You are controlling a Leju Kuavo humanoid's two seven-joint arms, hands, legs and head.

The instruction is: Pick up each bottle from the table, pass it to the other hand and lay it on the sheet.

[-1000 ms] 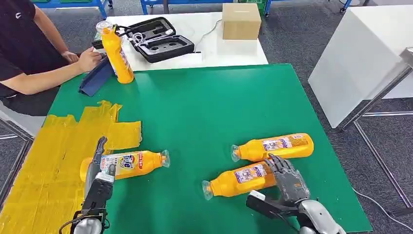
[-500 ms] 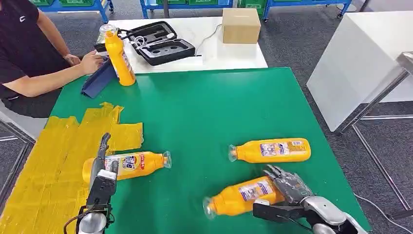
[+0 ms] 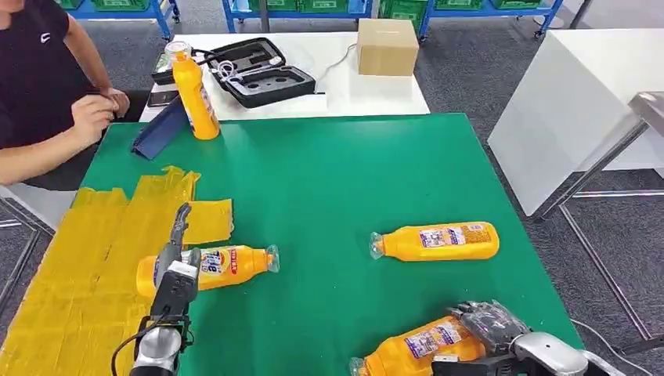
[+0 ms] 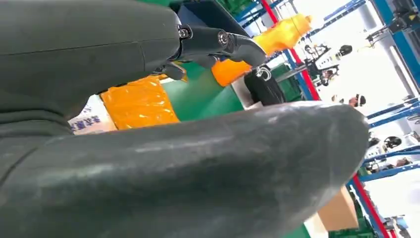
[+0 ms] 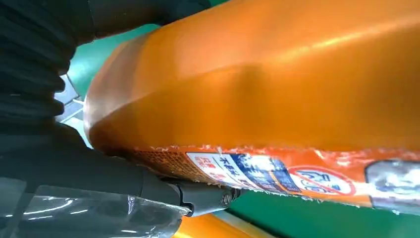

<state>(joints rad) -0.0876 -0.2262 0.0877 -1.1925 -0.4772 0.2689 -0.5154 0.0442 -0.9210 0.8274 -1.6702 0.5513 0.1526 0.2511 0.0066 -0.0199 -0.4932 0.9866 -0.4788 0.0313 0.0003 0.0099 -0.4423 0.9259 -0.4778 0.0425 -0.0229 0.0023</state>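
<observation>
Observe the right robot hand (image 3: 492, 327) at the near edge of the green surface (image 3: 329, 180): it grasps the base of an orange bottle (image 3: 415, 348). The left robot hand (image 3: 177, 262) rests over a second bottle (image 3: 227, 264) lying partly on the yellow sheet (image 3: 78, 258); it is open and does not grip. A third bottle (image 3: 438, 241) lies well apart. A fourth bottle (image 3: 194, 94) stands upright near a person (image 3: 39, 86).
</observation>
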